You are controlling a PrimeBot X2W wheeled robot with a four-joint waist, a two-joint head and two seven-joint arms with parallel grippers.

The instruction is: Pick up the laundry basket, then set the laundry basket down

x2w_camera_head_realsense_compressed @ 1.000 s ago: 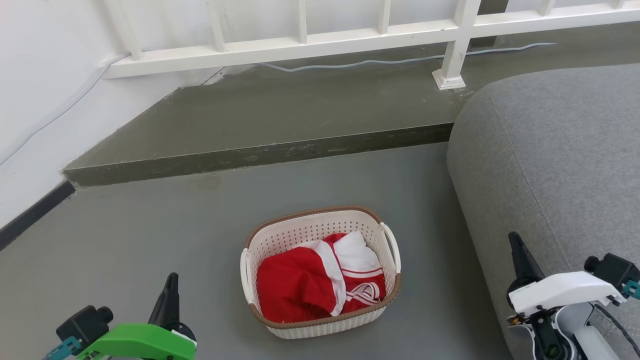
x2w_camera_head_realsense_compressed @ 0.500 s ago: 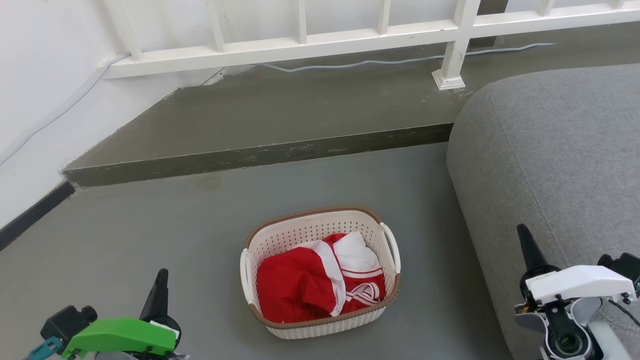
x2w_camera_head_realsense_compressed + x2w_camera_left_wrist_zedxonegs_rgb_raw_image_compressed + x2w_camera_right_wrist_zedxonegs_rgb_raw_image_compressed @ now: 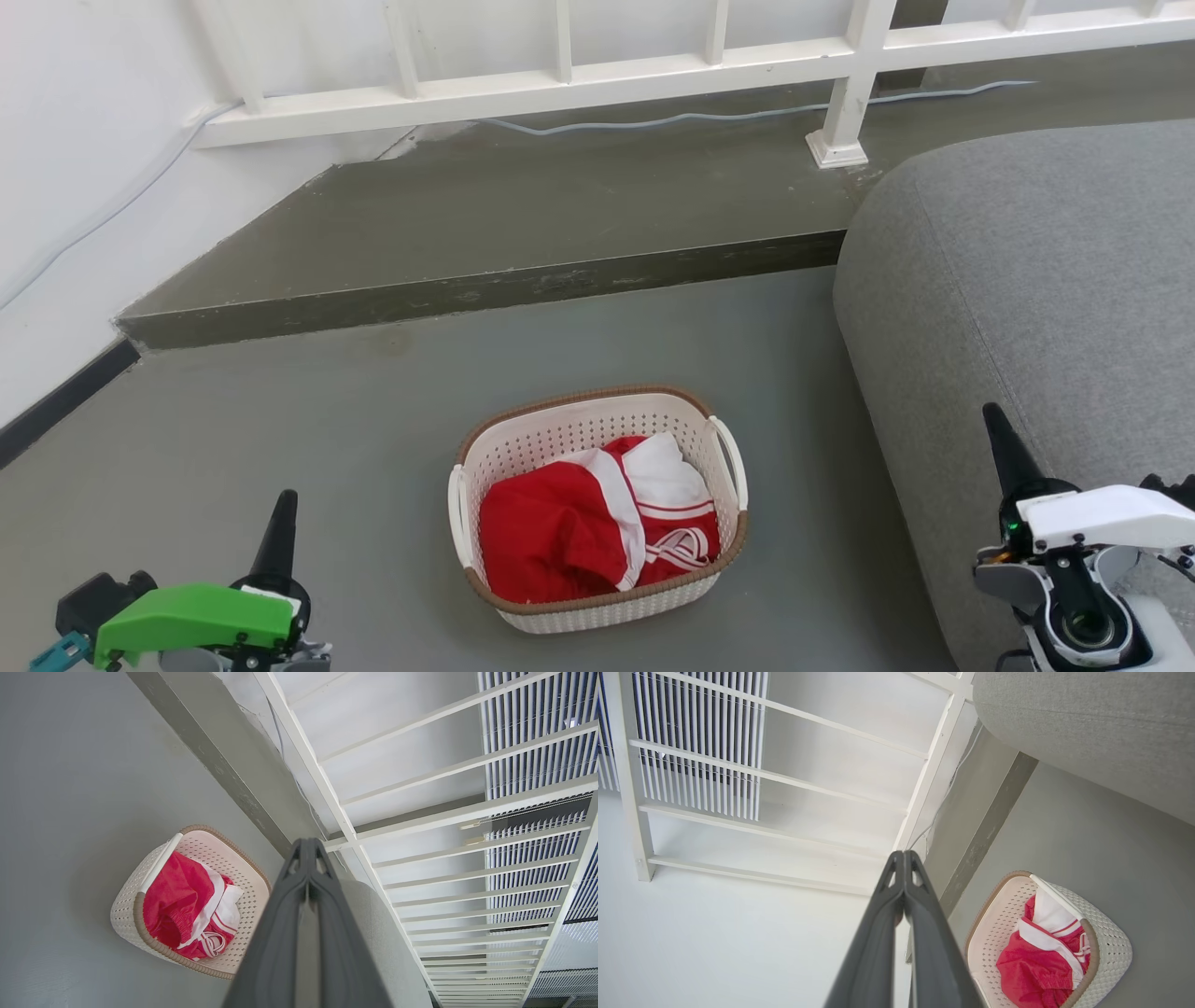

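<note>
The laundry basket stands on the grey floor, cream-white and perforated, with a brown rim and white side handles. A red and white garment lies inside it. My left gripper is at the lower left, well apart from the basket, fingers shut and empty. My right gripper is at the lower right, over the sofa's edge, also shut and empty. The left wrist view has the basket left of the closed left gripper. In the right wrist view the basket lies right of the closed right gripper.
A grey sofa fills the right side, close to the basket. A raised concrete step runs across behind the basket, with a white railing and a cable beyond. A white wall stands at the left.
Both grippers have swung outward: the left one has moved further left and a little up, the right one has shifted right and a little up. The basket has not moved.
</note>
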